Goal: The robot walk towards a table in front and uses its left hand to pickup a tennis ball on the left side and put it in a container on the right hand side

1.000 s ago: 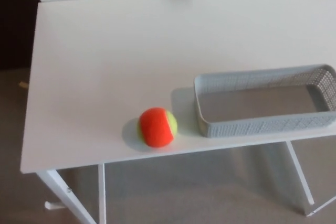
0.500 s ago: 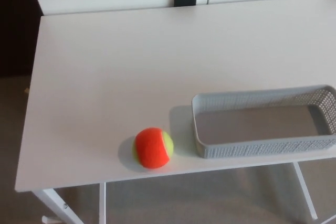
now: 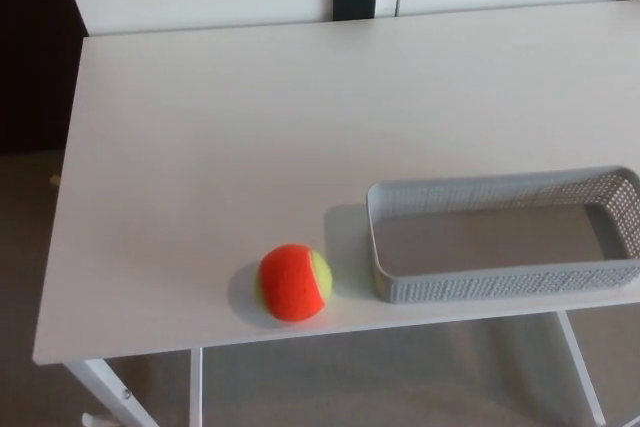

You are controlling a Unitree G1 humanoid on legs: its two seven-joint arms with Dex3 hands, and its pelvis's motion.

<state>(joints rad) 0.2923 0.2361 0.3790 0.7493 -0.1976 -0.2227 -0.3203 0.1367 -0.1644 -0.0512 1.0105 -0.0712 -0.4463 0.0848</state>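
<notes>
- The tennis ball (image 3: 293, 283), orange-red with a yellow-green patch on its right side, sits on the white table (image 3: 250, 127) close to the near edge, somewhat left of centre.
- Just to the right of the ball, apart from it by a narrow strip of tabletop, lies the grey mesh basket (image 3: 500, 285). It is long, shallow and empty, and it runs off toward the right edge of the view.
- Neither the left hand nor the right hand shows, so how the fingers stand cannot be told; nothing holds the ball.
- Judged by its look, the ball is light, with a felt cover that should give good friction and a shell that yields a little under pressure. It is not fragile.
- The main risk is rolling: a nudge from one side could send it off the near edge or against the basket wall.
- The best hold is probably from above, thumb on one side and the two fingers opposite, closing across the widest part so that it cannot squirt out.
- The basket's low wall means the ball needs only a modest lift to clear it, and the open floor gives an easy drop.
</notes>
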